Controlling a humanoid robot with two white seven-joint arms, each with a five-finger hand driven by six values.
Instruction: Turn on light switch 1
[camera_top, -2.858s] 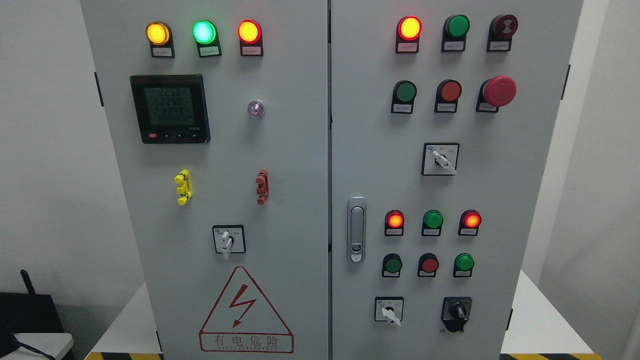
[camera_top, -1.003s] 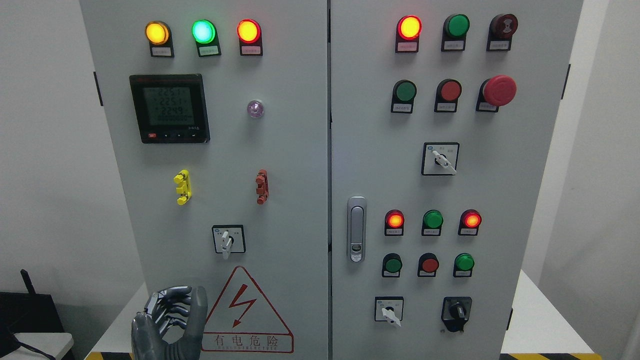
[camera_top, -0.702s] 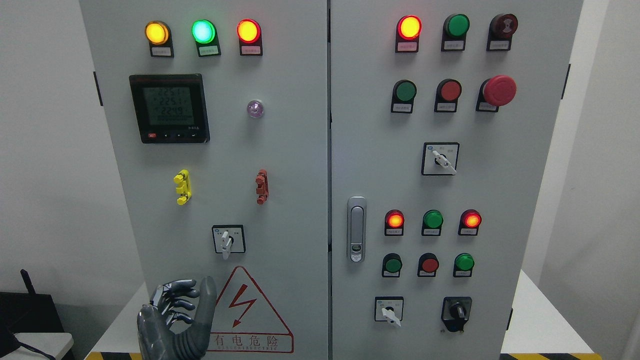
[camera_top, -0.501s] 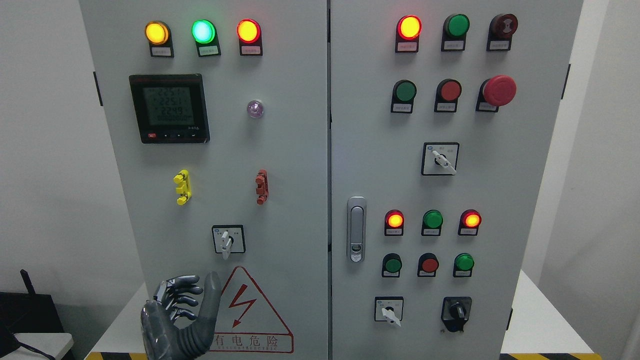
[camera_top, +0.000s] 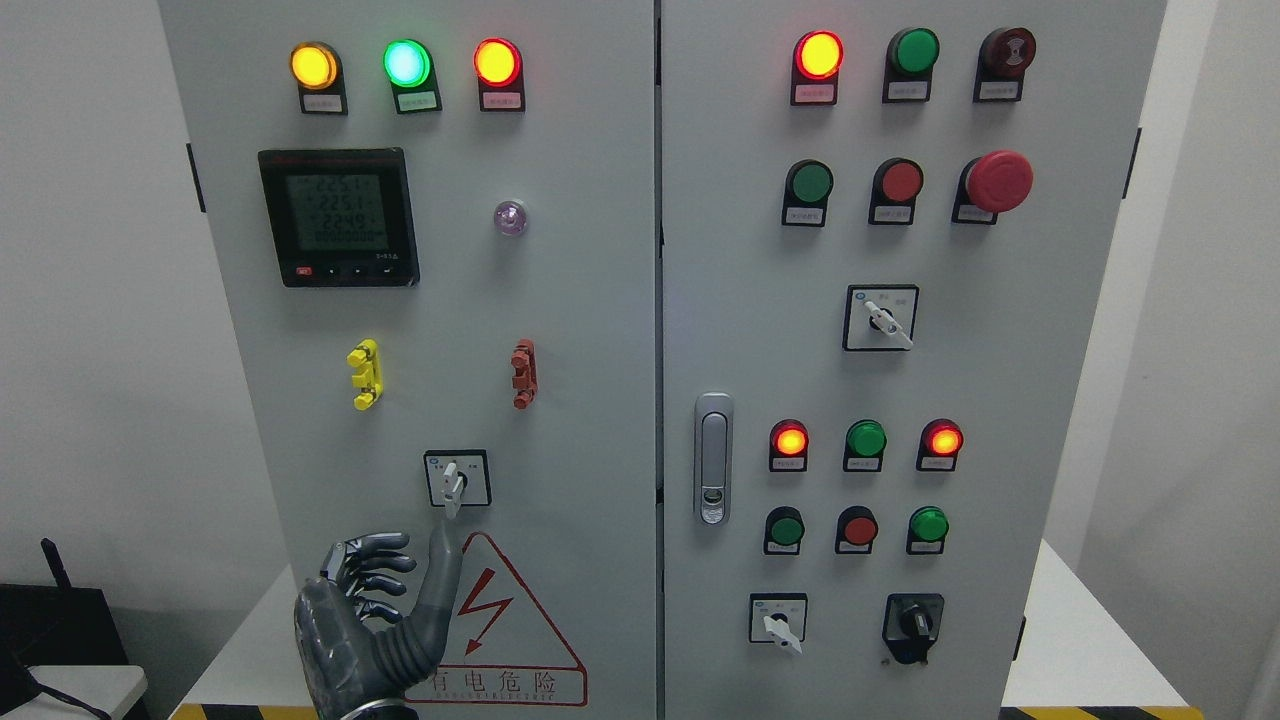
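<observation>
A grey electrical cabinet fills the head view. On its left door (camera_top: 580, 330) a small rotary selector switch (camera_top: 456, 480) has a white handle pointing straight down. My left hand (camera_top: 415, 562), dark grey, comes up from the lower left and is just below this switch. Its fingers are spread and hold nothing, and the thumb tip (camera_top: 443, 540) is a short way under the switch handle without touching it. The right arm is out of view.
Above the switch are a yellow clip (camera_top: 364, 374), a red clip (camera_top: 524, 373), a digital meter (camera_top: 339, 217) and three lit lamps. The right door has a latch handle (camera_top: 713, 458), several buttons, lamps and more rotary switches (camera_top: 880, 318). A red warning triangle (camera_top: 492, 625) is beside my hand.
My left hand came into view from the bottom left and has risen up and to the right toward the rotary switch. Nothing on the panel has changed.
</observation>
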